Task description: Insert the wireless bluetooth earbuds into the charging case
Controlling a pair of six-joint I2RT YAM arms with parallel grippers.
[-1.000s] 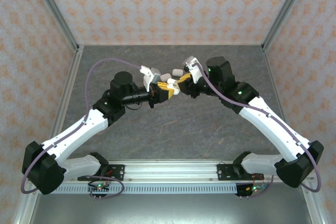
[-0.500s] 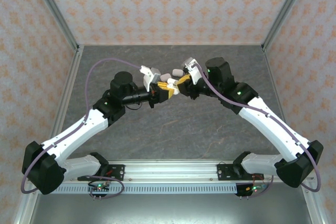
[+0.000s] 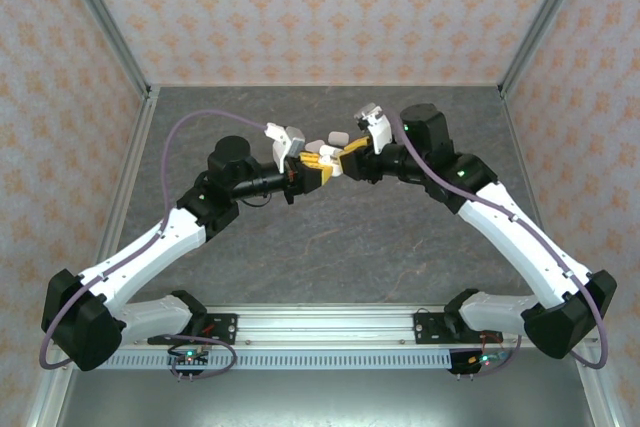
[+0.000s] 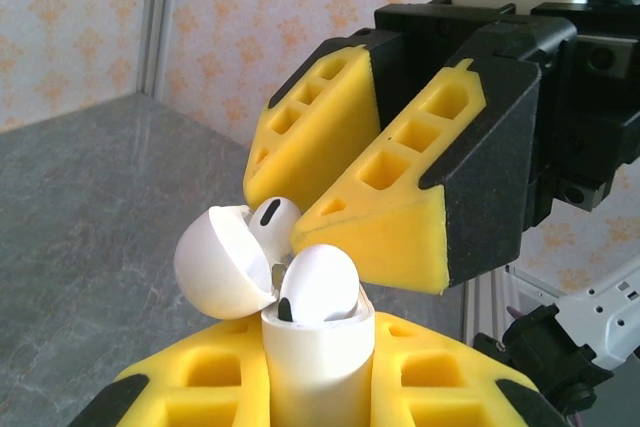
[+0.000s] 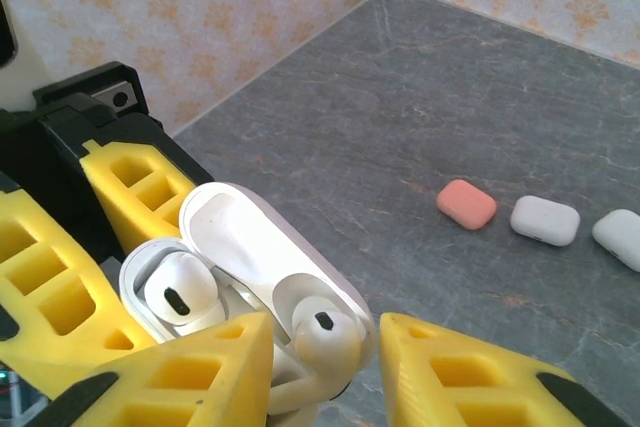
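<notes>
Fingers (image 4: 190, 387) of the left gripper (image 4: 315, 347) are closed on the white rounded plastic charging case (image 4: 316, 372), lid open, above the far middle of the grey table (image 3: 300, 247). One white stemmed plastic earbud stands in it; the right gripper (image 5: 325, 335) is narrowly parted around the other

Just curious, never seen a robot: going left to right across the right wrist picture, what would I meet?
The other arm's yellow fingers → earbud seated in the open case → second earbud → salmon-red case → white case → another white case at the edge.
</notes>
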